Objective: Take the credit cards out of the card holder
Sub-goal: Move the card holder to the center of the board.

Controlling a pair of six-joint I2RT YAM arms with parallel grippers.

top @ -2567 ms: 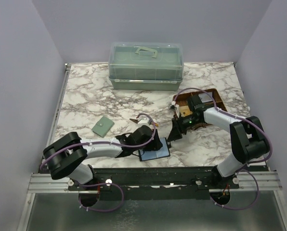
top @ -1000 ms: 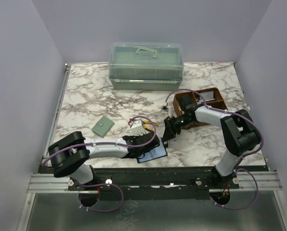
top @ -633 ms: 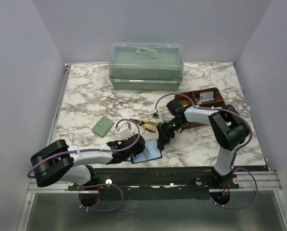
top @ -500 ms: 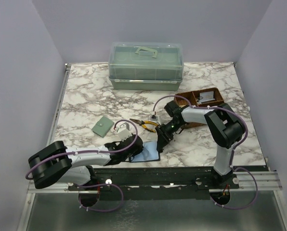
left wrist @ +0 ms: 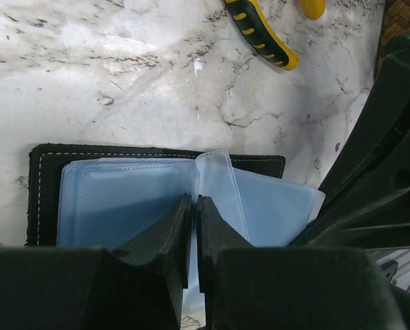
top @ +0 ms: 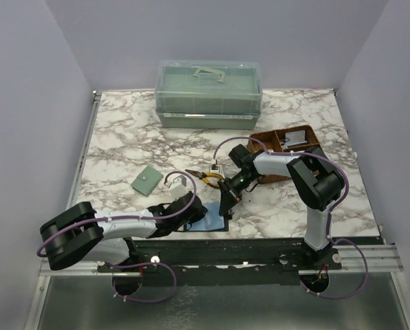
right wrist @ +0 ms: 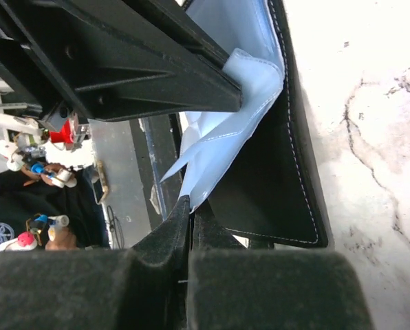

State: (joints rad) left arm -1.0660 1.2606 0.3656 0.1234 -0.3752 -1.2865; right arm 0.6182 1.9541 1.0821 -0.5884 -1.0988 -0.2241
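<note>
**Lettering.** Only a round white emblem (right wrist: 0, 236) at the lower left of the right wrist view, too small to read.

**Surface and room.** White marble-patterned table (top: 122, 130) with grey veins, enclosed by plain lilac walls (top: 26, 103). Aluminium rail (top: 67, 261) along the near edge. At the back, a translucent green lidded box (top: 208, 93). Toward the left, a sage-green wallet (top: 146, 181). Near the centre, yellow-handled pliers (top: 208, 177). At the right, a brown tray (top: 318, 146) with a flat grey card (top: 296, 139) inside.

**Card holder** (top: 210, 221). Open at the near edge of the table, between the two arms, with the black cover down and the pale blue sleeves up.

**Left gripper** (left wrist: 193, 203). Fingers almost together, pinching a sleeve leaf of the card holder near the fold.

**Right gripper** (right wrist: 190, 206). Fingers pressed fully together on the corner of another sleeve leaf, raised above the black cover.
</note>
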